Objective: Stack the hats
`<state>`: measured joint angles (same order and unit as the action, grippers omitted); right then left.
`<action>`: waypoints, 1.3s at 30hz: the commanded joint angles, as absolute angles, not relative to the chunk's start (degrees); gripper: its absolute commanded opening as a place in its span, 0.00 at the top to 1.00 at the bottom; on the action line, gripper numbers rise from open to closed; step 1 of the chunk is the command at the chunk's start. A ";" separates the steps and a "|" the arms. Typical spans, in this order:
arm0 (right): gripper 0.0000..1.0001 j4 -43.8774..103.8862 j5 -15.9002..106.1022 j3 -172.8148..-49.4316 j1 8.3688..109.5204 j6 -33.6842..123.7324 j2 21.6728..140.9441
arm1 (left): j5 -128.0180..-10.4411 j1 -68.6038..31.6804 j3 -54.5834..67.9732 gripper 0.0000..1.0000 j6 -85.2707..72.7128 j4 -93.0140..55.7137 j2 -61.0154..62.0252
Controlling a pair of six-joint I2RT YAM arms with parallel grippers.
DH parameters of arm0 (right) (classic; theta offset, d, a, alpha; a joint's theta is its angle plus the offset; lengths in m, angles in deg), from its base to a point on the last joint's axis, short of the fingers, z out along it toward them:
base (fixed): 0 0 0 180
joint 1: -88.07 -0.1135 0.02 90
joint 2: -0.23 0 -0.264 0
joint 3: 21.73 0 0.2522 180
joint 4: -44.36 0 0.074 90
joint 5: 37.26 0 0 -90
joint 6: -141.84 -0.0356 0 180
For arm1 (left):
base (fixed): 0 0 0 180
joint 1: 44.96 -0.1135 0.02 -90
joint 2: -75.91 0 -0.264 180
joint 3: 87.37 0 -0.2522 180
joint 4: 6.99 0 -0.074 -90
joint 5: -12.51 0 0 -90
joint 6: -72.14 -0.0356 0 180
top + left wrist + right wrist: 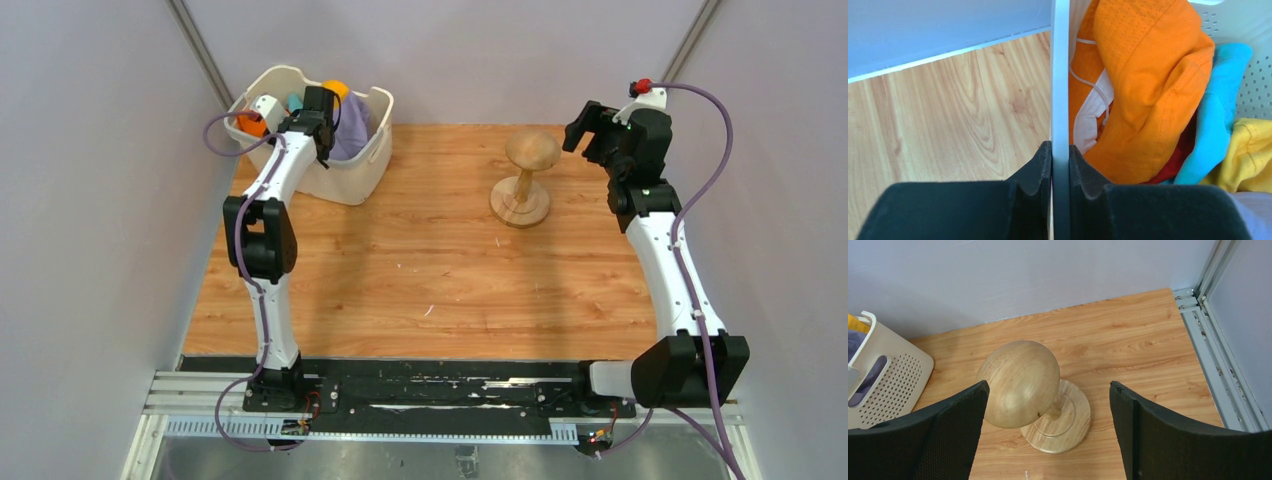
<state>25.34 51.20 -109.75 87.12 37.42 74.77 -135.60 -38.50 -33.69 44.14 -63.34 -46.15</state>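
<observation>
The hats lie bunched inside the white basket point(365, 165) at the back left. The left wrist view shows the orange hat point(1148, 85) on top, with the teal hat point(1215, 120), the red hat point(1178, 160), the yellow hat point(1248, 155) and a bit of the lavender hat point(1253, 205) beside it. From above, the lavender hat point(352, 130) fills the basket's right half. My left gripper point(1060, 150) is shut on the basket's upright wall point(1060, 75), one pad outside and one inside. My right gripper point(1049, 384) hangs open and empty, above the table at the back right.
A wooden mushroom-shaped stand point(527, 170) stands on the table at the back, right of centre, just left of my right gripper point(585, 125). In the right wrist view the stand point(1018, 380) shows between the open fingers. Grey walls close in both sides and the back.
</observation>
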 commanded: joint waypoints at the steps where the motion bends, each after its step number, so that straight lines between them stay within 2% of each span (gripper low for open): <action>1: 0.11 26.53 50.41 -109.32 87.98 37.24 74.64 | -139.46 -39.07 -33.29 0.77 42.59 -32.34 -51.66; 3: 0.11 26.56 50.25 -109.43 87.98 37.26 74.70 | -137.53 -39.07 -31.61 0.61 41.77 -29.95 -51.09; 5: 0.11 26.56 49.98 -109.45 87.99 37.18 74.77 | -135.33 -39.07 -30.40 0.53 41.54 -28.85 -50.36; 10: 0.11 26.56 49.49 -109.42 87.99 37.04 75.01 | -132.60 -38.84 -25.30 0.49 41.79 -25.97 -45.95; 19: 0.11 26.81 48.49 -109.57 87.98 36.42 75.83 | -127.88 -37.32 -14.52 0.29 34.73 -21.55 -31.14; 26: 0.11 27.25 47.48 -109.62 87.98 35.79 76.29 | -127.64 -35.25 -14.46 0.28 24.16 -20.58 -22.61; 32: 0.11 27.24 47.32 -109.64 87.98 35.73 76.30 | -125.46 -34.30 -19.99 0.26 19.82 -26.38 -22.57; 39: 0.11 27.34 47.30 -109.52 87.98 35.71 76.29 | -121.64 -34.15 -18.57 0.25 18.18 -25.26 -22.90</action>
<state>26.06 48.03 -109.75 87.12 36.31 76.17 -125.00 -34.33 -19.26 21.08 -25.25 -22.11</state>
